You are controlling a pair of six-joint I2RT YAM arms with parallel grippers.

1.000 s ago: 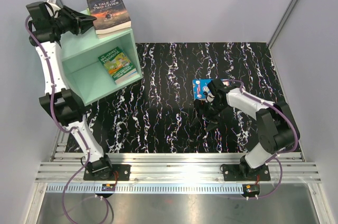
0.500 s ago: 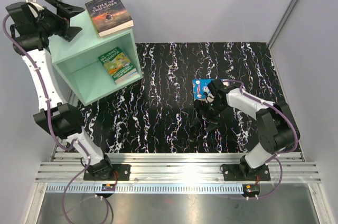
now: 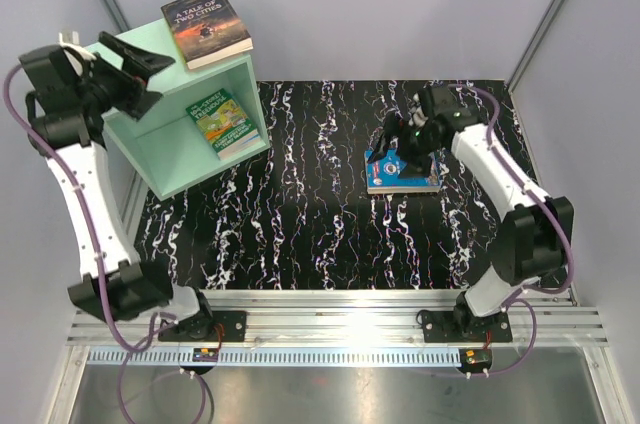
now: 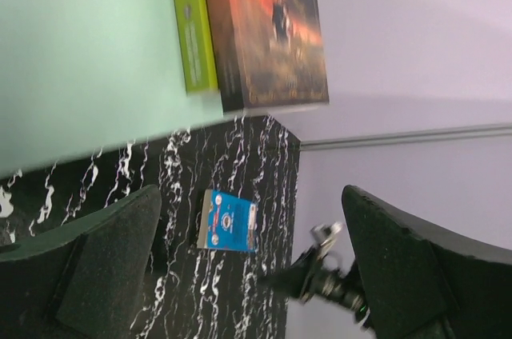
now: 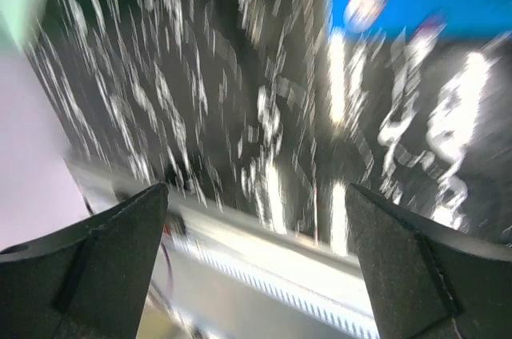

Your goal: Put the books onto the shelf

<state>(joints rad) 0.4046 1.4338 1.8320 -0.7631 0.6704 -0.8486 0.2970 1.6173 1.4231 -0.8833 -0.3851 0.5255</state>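
Three books sit at the shelf (image 3: 165, 149): a dark book (image 3: 207, 26) on its top, a lime-green book (image 4: 192, 27) edging out alongside it, and a green book (image 3: 225, 124) lying inside. One blue book (image 3: 400, 174) lies flat on the worktop (image 3: 300, 214), well apart. Left claw (image 3: 150, 79): spread, empty, beside the shelf's top. Right claw (image 3: 398, 151): spread, over the blue book's far edge.

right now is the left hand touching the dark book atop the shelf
Apart. The left wrist view shows a clear gap between the left hand and the dark book.

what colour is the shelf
The shelf is mint green, clearest in the top external view.
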